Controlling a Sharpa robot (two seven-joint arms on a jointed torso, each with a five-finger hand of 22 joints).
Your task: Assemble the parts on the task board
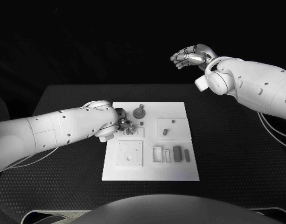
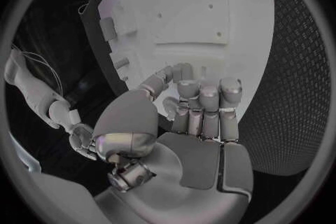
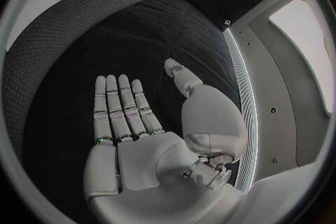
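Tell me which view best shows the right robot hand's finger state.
Right wrist view: the silver right robot hand lies flat, fingers straight and apart, holding nothing. Head view shows it small, raised beyond the black table. Left wrist view: too distant to judge.

White rectangular task board (image 1: 178, 171) is lying flat mid-table, long side running front to back. Small grey parts: a round geared pc (image 1: 139, 112) is sitting nr the board's far edge, a dark thick bar (image 1: 177, 153) and a slim strip are lying nr its right edge.
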